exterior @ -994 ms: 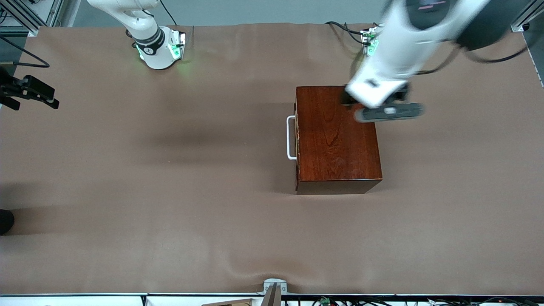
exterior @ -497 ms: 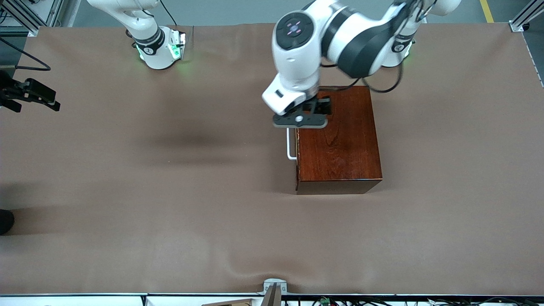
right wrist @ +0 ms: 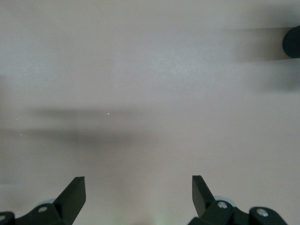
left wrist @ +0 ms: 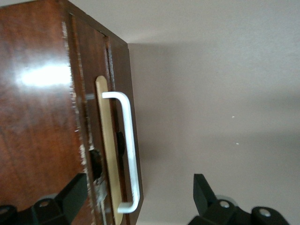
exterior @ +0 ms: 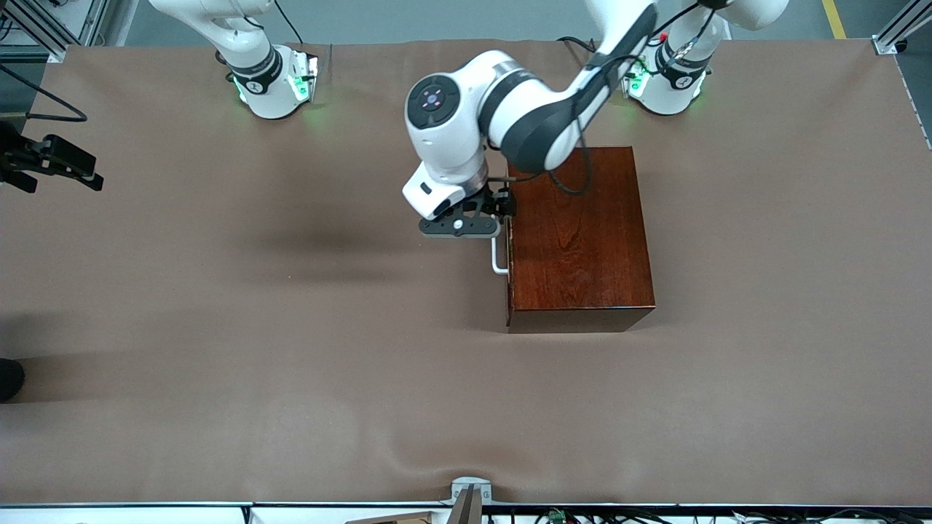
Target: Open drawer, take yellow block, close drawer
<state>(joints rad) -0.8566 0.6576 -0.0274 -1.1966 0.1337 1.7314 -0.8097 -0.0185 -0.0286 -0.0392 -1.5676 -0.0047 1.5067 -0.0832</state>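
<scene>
Drawer (exterior: 510, 240) is shut, mid-frame right of center. Left gripper (exterior: 466, 218) hangs spread wide over its white handle (left wrist: 127, 154); it should drop straight, straddle the bar, then pinch. Right gripper (right wrist: 138, 197) waits, spread open. Yellow block's presumably inside, can't see it.

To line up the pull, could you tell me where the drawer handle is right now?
The white handle sits on the shut drawer front, facing the right arm's end of the table; the open left claw hovers over it.
</scene>
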